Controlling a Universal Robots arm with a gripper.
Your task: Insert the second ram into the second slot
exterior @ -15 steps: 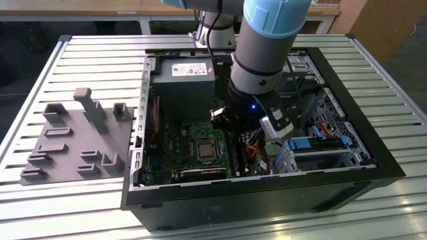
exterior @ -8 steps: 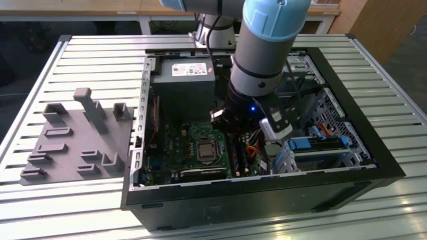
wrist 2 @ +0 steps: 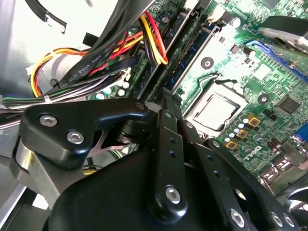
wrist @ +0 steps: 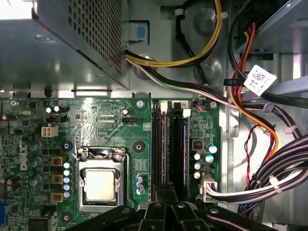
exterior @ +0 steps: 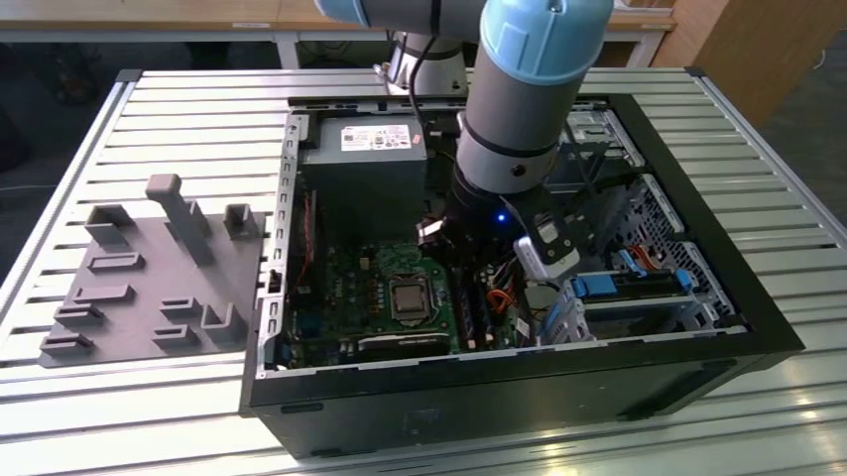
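My gripper (exterior: pixel 457 280) reaches down into the open computer case (exterior: pixel 741 297), over the memory slots beside the processor socket (wrist: pixel 100 185). In both wrist views its black fingers come together at the tip (wrist: pixel 167 188) (wrist 2: pixel 166 94), shut empty near the top edge of the second ram (wrist 2: pixel 195 50). That ram is a thin dark blue stick with black chips. It stands in line with the slot nearest the socket (wrist: pixel 159 144). A darker parallel slot (wrist: pixel 179 149) runs beside it, with white latches at its end. I cannot tell how deep the stick sits.
The silver power supply (exterior: pixel 364 159) sits behind the board. Coloured and black cable bundles (wrist 2: pixel 96 62) (wrist: pixel 269 159) crowd the side of the slots away from the socket. Blue drive-bay tabs (exterior: pixel 602 288) lie at the exterior view's right. A grey fixture plate (exterior: pixel 146 288) rests left of the case.
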